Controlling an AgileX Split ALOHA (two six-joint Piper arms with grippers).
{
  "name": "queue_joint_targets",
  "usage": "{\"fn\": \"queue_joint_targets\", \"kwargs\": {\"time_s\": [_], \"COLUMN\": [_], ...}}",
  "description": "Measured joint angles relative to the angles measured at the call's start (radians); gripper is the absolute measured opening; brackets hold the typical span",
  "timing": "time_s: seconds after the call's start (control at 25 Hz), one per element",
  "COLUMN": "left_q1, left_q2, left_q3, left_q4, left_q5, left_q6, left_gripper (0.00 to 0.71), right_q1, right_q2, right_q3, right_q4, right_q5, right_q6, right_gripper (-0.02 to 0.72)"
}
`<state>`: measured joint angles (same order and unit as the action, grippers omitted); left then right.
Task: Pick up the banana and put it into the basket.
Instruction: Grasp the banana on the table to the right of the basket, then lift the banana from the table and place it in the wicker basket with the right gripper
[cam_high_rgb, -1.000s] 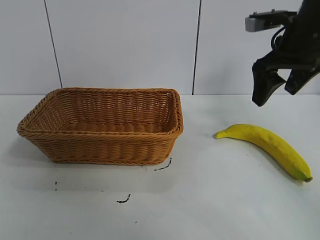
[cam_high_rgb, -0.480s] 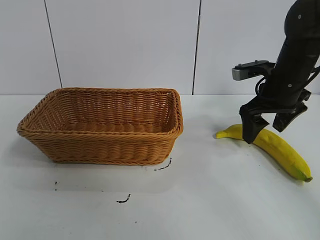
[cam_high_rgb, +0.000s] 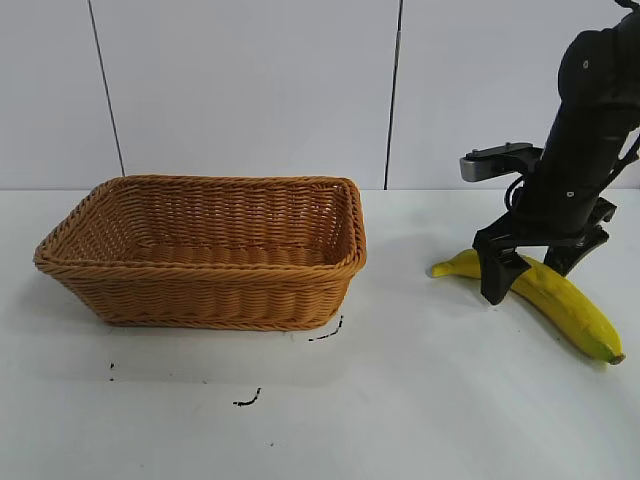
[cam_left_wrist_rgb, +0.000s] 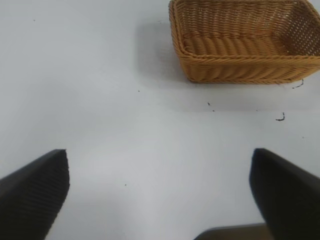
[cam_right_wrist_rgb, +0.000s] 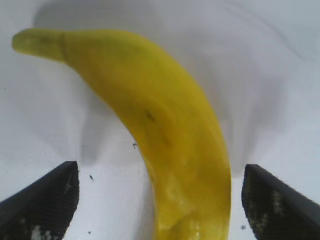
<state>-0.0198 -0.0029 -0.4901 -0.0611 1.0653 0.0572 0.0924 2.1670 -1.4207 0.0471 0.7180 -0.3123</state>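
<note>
The yellow banana (cam_high_rgb: 560, 305) lies on the white table at the right, its stem end pointing toward the basket (cam_high_rgb: 205, 250). My right gripper (cam_high_rgb: 535, 272) is lowered over the banana's stem half, open, with one finger (cam_high_rgb: 497, 278) in front of the fruit and the other behind it. In the right wrist view the banana (cam_right_wrist_rgb: 170, 135) runs between the two dark fingertips (cam_right_wrist_rgb: 47, 200) with gaps on both sides. The tan wicker basket stands empty at the left, seen also in the left wrist view as the basket (cam_left_wrist_rgb: 240, 42). My left gripper (cam_left_wrist_rgb: 160, 192) hangs open over bare table.
Small black marks (cam_high_rgb: 325, 333) dot the white tabletop in front of the basket. A white panelled wall (cam_high_rgb: 250, 90) closes off the back of the table.
My right gripper has come down from above the table to straddle the banana, staying open. The banana and basket have not moved.
</note>
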Motion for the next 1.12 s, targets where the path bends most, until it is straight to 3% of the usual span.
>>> {"fn": "queue_joint_targets", "kwargs": {"time_s": [0.2,0.32,0.4,0.48,0.84,0.96,1.12], "left_q1": [0.000,0.000,0.000,0.000,0.000,0.000,0.000], "left_q2": [0.000,0.000,0.000,0.000,0.000,0.000,0.000], "left_q3": [0.000,0.000,0.000,0.000,0.000,0.000,0.000], "left_q4": [0.000,0.000,0.000,0.000,0.000,0.000,0.000], "left_q5": [0.000,0.000,0.000,0.000,0.000,0.000,0.000], "left_q6": [0.000,0.000,0.000,0.000,0.000,0.000,0.000], "left_gripper": [0.695,0.695,0.695,0.695,0.695,0.695,0.695], "right_q1": [0.000,0.000,0.000,0.000,0.000,0.000,0.000], "right_q2": [0.016,0.017,0.017,0.017,-0.016,-0.061,-0.087], "right_q3": [-0.002,-0.002,-0.002,-0.002,-0.033,-0.096,-0.239], "right_q4": [-0.005,-0.016,-0.031,-0.047,-0.087,-0.091,-0.087], "right_q5": [-0.002,-0.002,0.001,0.008,0.077,0.161,0.337], "right_q6": [0.018,0.041,0.059,0.074,0.088,0.088,0.088], "right_gripper": [0.627,0.564,0.463,0.312,0.318,0.318,0.318]}}
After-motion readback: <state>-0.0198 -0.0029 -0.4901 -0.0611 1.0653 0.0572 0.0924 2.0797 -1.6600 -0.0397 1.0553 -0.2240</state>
